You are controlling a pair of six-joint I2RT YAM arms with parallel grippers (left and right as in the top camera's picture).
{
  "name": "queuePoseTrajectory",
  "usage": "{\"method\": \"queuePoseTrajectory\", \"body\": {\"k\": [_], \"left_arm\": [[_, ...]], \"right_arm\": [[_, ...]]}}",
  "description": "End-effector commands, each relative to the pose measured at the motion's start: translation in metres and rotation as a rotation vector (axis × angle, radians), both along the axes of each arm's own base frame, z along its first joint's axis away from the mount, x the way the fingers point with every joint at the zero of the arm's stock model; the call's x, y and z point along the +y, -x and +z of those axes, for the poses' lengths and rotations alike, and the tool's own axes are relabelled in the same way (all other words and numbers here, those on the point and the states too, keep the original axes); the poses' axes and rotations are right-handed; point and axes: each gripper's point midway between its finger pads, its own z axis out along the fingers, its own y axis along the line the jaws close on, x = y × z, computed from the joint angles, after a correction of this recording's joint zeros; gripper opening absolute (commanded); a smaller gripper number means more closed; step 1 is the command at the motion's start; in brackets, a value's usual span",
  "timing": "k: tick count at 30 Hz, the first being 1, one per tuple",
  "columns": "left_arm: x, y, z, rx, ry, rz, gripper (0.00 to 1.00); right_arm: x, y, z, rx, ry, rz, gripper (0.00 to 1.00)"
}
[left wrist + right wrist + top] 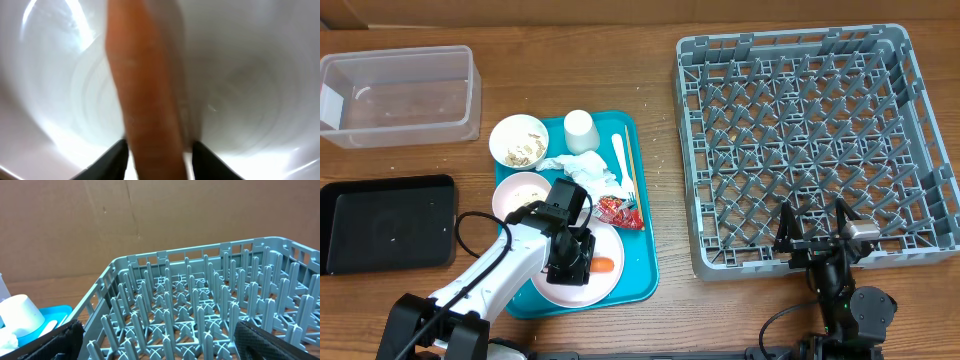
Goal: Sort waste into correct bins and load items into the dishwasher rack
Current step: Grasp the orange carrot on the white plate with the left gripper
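Left wrist view puts the left gripper (160,160) low over the pink plate (250,75), its jaws narrow, one dark fingertip against each flank of the carrot (145,90). The carrot's long axis runs straight up that frame, away from the camera, so the jaws sit across it near one end. It lies on the plate's floor, not lifted. Overhead, only its orange tip (604,266) shows past the gripper (570,262), pointing towards the rack side.

Next out is the plate's raised rim, then the teal tray (645,280) that carries it. A red wrapper (618,210) and crumpled tissue (582,168) lie just beyond, so the safest way out looks straight up.

Both bins sit on this arm's own side. The black tray (390,225) is just beside the teal tray, and the clear tub (470,100) is farther back, with bare table between.

The right gripper (813,235) hangs wide apart at the near edge of the dishwasher rack (700,260), well apart from the carrot; the left arm is plainly the nearer one
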Motion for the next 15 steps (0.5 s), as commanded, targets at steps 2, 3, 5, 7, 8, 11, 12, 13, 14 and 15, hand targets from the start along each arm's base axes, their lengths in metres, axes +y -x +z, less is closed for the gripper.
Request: {"method": "queuePoseTrajectory", "body": {"k": [2, 3, 5, 7, 8, 11, 12, 13, 14, 15], "left_arm": [[0.0116, 0.0208, -0.0158, 0.082, -0.061, 0.007, 0.32], [0.0116, 0.0209, -0.0158, 0.082, -0.062, 0.007, 0.32], [0.0117, 0.0209, -0.0158, 0.083, -0.062, 0.007, 0.32], [0.0117, 0.0209, -0.0158, 0.083, -0.062, 0.007, 0.33], [0.0118, 0.0209, -0.0158, 0.083, -0.062, 0.007, 0.34], [0.0121, 0.0208, -0.0159, 0.082, -0.062, 0.005, 0.41], [0.0121, 0.0208, -0.0159, 0.082, -0.062, 0.004, 0.41], [0.012, 0.0205, -0.0158, 0.08, -0.062, -0.003, 0.41], [0.012, 0.0205, -0.0157, 0.079, -0.061, -0.007, 0.39], [0.0119, 0.0204, -0.0156, 0.078, -0.061, -0.012, 0.36]], "right_arm": [[-0.0032, -0.0004, -0.0017, -0.004, 0.004, -0.016, 1.0], [-0.0032, -0.0004, -0.0017, -0.004, 0.004, -0.016, 1.0], [-0.0032, -0.0004, -0.0017, -0.004, 0.004, -0.016, 1.0], [-0.0032, -0.0004, -0.0017, -0.004, 0.004, -0.016, 1.0], [-0.0032, -0.0004, -0.0017, -0.004, 0.004, -0.016, 1.0], [-0.0032, -0.0004, -0.0017, -0.004, 0.004, -0.016, 1.0], [-0.0031, -0.0004, -0.0017, -0.004, 0.004, -0.015, 1.0], [-0.0032, -0.0004, -0.0017, -0.004, 0.004, -0.016, 1.0], [-0.0032, -0.0004, -0.0017, -0.004, 0.004, -0.016, 1.0], [-0.0032, -0.0004, -0.0017, -0.004, 0.004, -0.016, 1.0]]}}
